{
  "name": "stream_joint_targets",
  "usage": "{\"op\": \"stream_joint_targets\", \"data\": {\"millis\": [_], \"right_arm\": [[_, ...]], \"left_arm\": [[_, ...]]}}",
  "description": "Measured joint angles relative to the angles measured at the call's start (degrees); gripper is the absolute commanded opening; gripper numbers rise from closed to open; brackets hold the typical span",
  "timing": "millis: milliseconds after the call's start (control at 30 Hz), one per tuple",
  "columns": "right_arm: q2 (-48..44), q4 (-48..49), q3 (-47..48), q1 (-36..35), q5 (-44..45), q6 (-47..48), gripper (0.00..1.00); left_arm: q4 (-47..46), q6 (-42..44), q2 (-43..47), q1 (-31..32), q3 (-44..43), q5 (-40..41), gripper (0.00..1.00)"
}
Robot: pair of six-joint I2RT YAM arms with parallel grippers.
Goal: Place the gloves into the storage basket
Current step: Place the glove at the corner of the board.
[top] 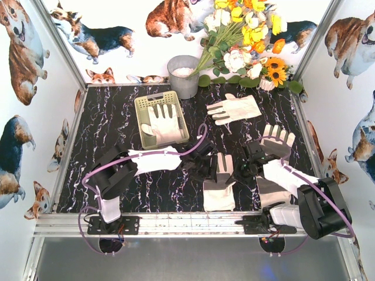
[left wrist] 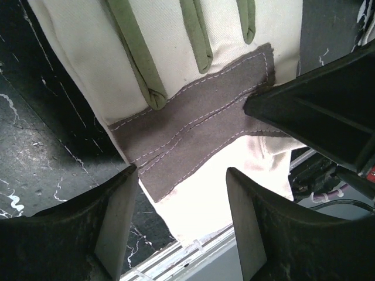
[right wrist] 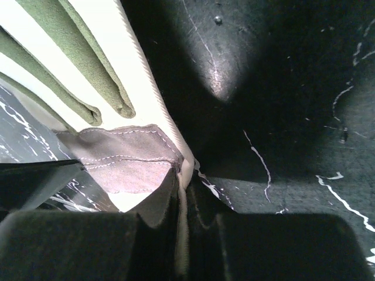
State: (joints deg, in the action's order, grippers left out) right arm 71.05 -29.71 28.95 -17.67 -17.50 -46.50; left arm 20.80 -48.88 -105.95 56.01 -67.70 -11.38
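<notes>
- Centre glove (top: 219,192) lies flat on table (top: 164,188), nearer than storage basket (top: 155,96) & off to its right, fingers pointing far.
- R gripper (right wrist: 183,196): clenched on that glove's edge, by its grey patch.
- L gripper (left wrist: 181,190): half open, fingers spread either side of the same glove's grey patch; near-right of basket.
- Second glove (top: 276,140): well right of basket, partly under R arm.
- Third glove (top: 233,108): flat, just right of basket.
- Fourth glove (top: 164,124): inside basket.
- Grey bucket (top: 183,76): just behind basket.
</notes>
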Motion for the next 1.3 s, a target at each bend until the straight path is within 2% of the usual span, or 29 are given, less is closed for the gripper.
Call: {"op": "stream_joint_targets", "data": {"millis": [267,400,433,500,733,900,1000,1033,1067,1167,1300], "right_arm": [[-0.1,1.5,-0.7,0.0,-0.2,-2.1,0.00],[-0.7,1.0,-0.7,0.0,0.8,-2.3,0.43],[-1.1,0.9,-0.6,0.0,0.8,-2.6,0.52],[-2.0,0.4,0.1,0.0,1.1,-2.4,0.58],[-4.4,-6.5,3.0,0.0,5.4,0.7,0.62],[-10.8,-13.2,9.1,0.0,10.9,4.7,0.63],[-15.2,-14.1,13.1,0.0,12.9,9.4,0.63],[-16.5,-14.0,14.1,0.1,13.3,10.9,0.68],[-17.6,-14.0,15.2,0.1,13.5,12.5,0.72],[-17.9,-14.0,18.8,0.1,13.5,17.2,0.73],[-11.3,-13.8,25.3,0.0,13.0,24.8,0.74]], "left_arm": [[-0.8,0.0,-1.5,0.0,0.0,0.0,0.56],[-1.0,0.0,-1.5,0.0,0.0,0.3,0.59],[-1.0,0.0,-1.5,0.0,0.0,0.4,0.61],[-1.0,0.1,-1.2,0.0,0.2,0.9,0.66],[-0.9,0.3,4.7,0.0,1.2,4.6,0.78],[-0.4,0.4,13.0,0.1,1.2,9.6,0.82],[0.9,0.9,18.7,-0.2,1.1,13.4,0.84],[1.4,1.2,20.6,-0.7,1.1,14.4,0.85],[1.7,1.4,22.3,-1.4,1.1,15.1,0.85],[2.6,2.7,26.5,-6.2,1.1,15.4,0.86],[4.8,5.7,30.0,-16.2,1.1,14.8,0.86]]}}
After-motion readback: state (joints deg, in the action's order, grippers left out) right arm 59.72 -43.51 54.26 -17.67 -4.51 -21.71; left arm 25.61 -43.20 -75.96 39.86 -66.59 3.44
